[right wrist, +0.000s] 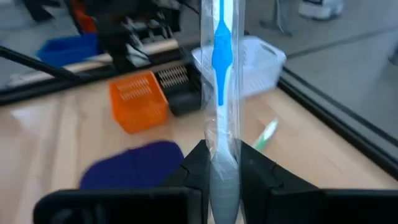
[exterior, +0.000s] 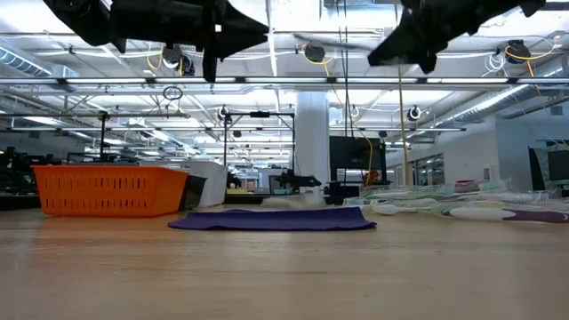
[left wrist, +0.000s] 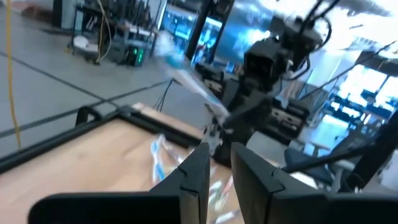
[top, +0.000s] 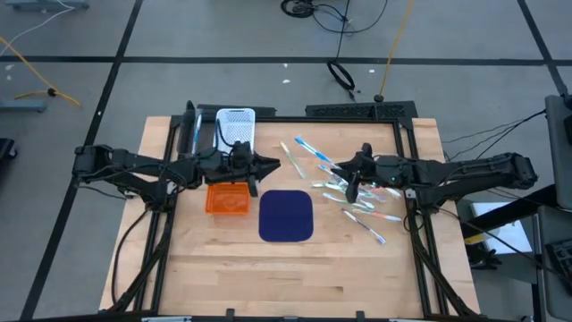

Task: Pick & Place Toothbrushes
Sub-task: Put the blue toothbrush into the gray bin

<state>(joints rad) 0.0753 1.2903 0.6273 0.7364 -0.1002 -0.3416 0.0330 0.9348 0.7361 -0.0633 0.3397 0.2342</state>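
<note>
Over a pale wood-plank table (top: 223, 268), two dark jointed arms, both raised clear of the surface. Right gripper (right wrist: 217, 163) clenched on a wrapped toothbrush (right wrist: 219, 81): slim white handle with a bright blue grip, sheathed in crinkly clear film, standing upright between the dark angular fingers (right wrist: 193, 163). Same gripper from above (top: 352, 183) hanging over the loose scatter of toothbrushes (top: 353, 192), thin pale sticks with teal, blue and pink touches, lying every which way on the wood to the right of the mat. Left gripper (left wrist: 219, 163) with its blunt black fingers (left wrist: 198, 171) drawn close, a narrow gap between them and nothing gripped; from above (top: 252, 174) poised by the baskets. Orange basket (top: 228, 199), rectangular, slatted plastic walls, just left of the mat. White basket (top: 236, 125) with a perforated floor behind it, near the table's far edge. Dark blue mat (top: 286, 216), flat, rounded square, soft-looking, at the table's middle.
</note>
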